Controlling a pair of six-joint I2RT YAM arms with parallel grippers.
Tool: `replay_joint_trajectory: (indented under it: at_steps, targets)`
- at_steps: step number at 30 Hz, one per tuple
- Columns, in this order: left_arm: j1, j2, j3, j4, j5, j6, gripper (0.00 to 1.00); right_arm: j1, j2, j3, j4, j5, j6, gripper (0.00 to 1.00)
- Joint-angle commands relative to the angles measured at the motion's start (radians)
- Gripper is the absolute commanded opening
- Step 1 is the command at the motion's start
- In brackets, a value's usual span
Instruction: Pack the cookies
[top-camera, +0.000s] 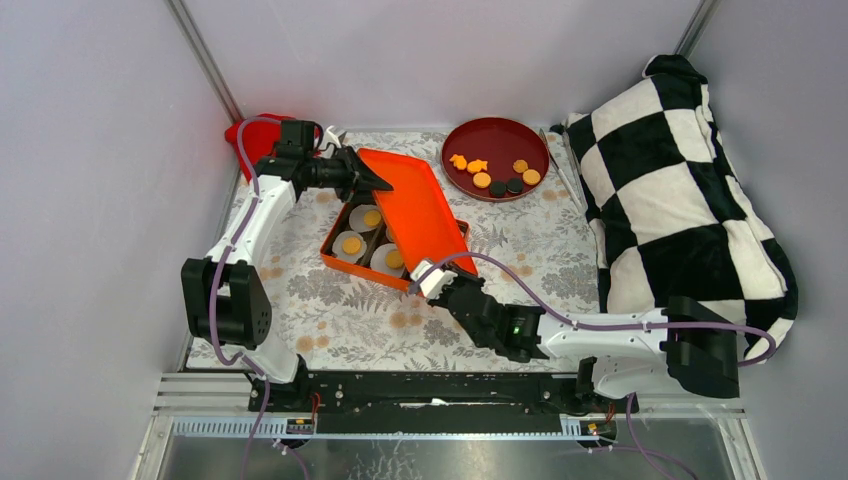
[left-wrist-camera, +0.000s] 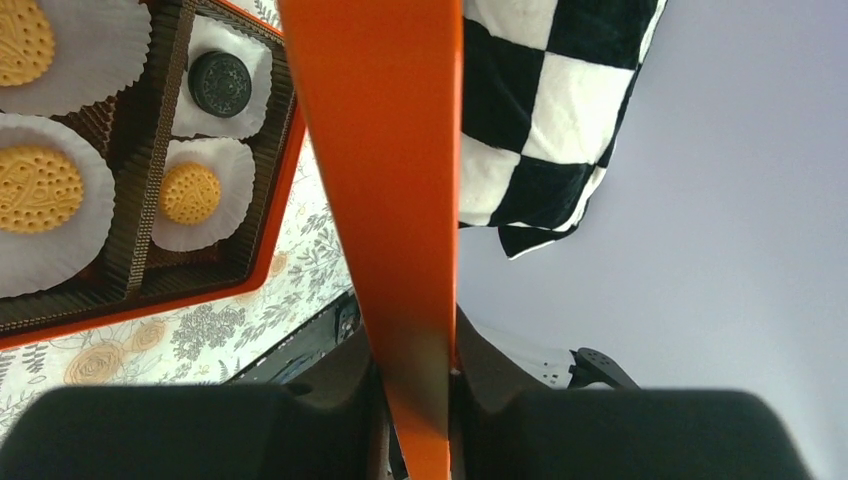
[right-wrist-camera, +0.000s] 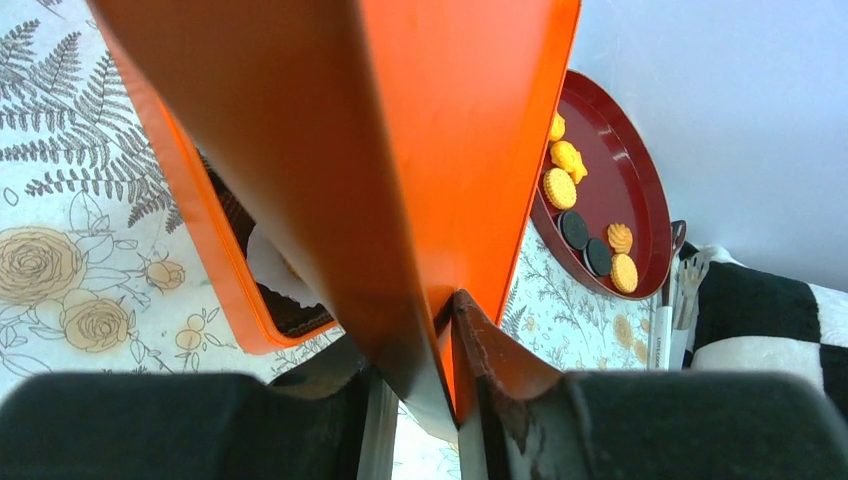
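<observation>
Cookies (top-camera: 352, 244) sit in the box (top-camera: 328, 258), more on the far plate (top-camera: 495, 135). Left claw (top-camera: 372, 182) and right claw (top-camera: 428, 275) each pinch the tilted lid (top-camera: 415, 210); uneven lowering could seat it askew.

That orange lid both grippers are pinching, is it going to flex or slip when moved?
Probably stiff: the orange lid spans flat between the left gripper and right gripper without sagging. Glossy finish and thin-edge grips suggest it could slip or pivot.

Plate (top-camera: 495, 135): five orange cookies (top-camera: 482, 180), two black; box (right-wrist-camera: 212, 270): perhaps six.
</observation>
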Motion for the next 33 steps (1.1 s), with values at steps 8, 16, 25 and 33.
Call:
replay_joint_trajectory:
  at_steps: [8, 16, 25, 33]
  targets:
    - [-0.027, 0.004, -0.016, 0.071, 0.144, 0.110, 0.15, -0.026, -0.179, 0.305, -0.015, -0.115, 0.283, 0.00]
    - [-0.027, 0.009, 0.017, 0.242, 0.210, 0.014, 0.63, -0.026, -0.193, 0.394, -0.130, -0.178, 0.391, 0.00]
    - [-0.021, -0.010, 0.131, 0.612, 0.210, -0.235, 0.74, -0.026, -0.180, 0.385, -0.155, -0.118, 0.463, 0.00]
    - [-0.007, -0.104, 0.293, 0.294, -0.153, 0.071, 0.43, -0.093, -0.227, 0.378, -0.169, -0.064, 0.601, 0.00]
